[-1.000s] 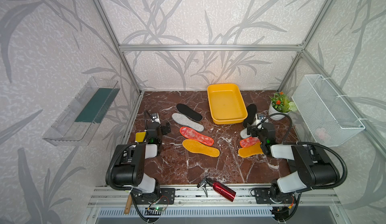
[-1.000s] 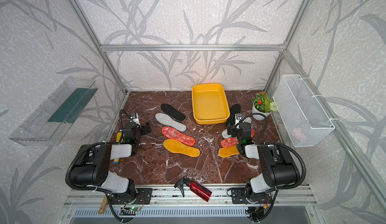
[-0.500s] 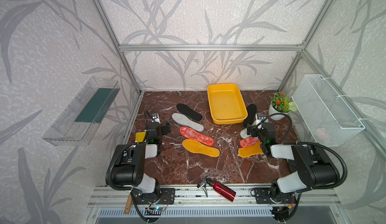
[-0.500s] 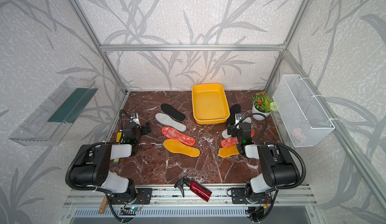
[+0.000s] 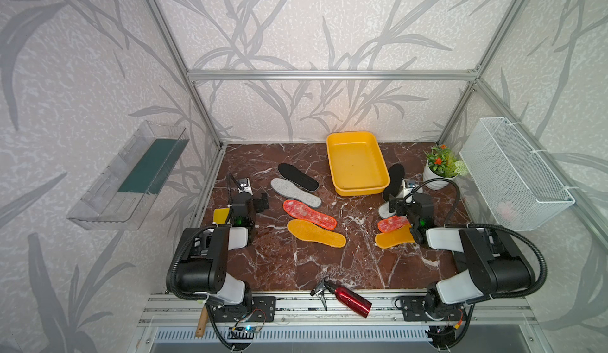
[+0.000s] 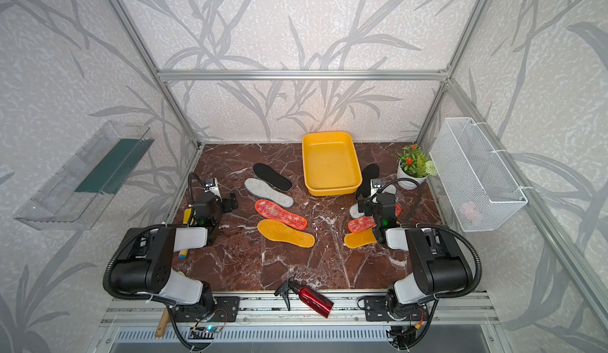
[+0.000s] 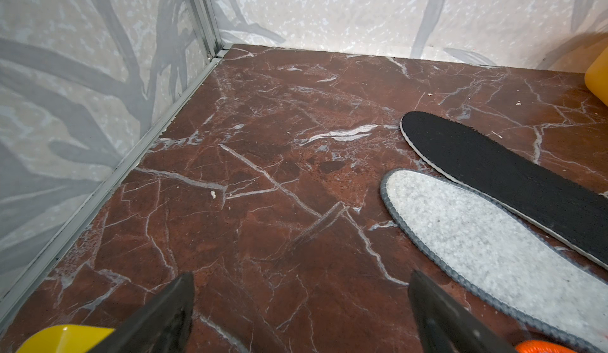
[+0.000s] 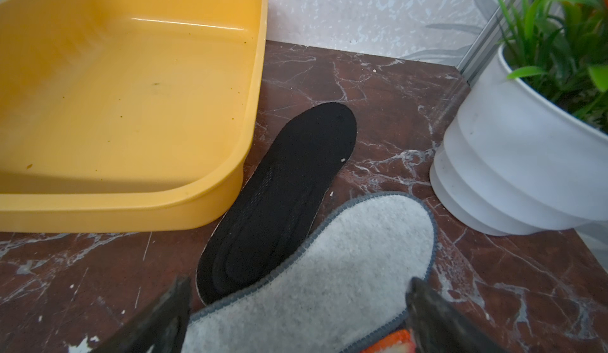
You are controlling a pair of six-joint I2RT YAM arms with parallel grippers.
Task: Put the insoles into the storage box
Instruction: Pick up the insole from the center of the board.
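The yellow storage box stands empty at the back middle of the marble table. To its left lie a black, a grey, a red-orange and a yellow insole. To its right a black, a grey, a red-orange and a yellow insole overlap. My left gripper is open over bare marble, left of the grey insole. My right gripper is open low over the right grey insole, holding nothing.
A white potted plant stands at the back right, close to the right insoles. A wire basket hangs on the right wall and a clear tray on the left wall. A yellow scraper lies beside the left arm. A red spray bottle lies at the front edge.
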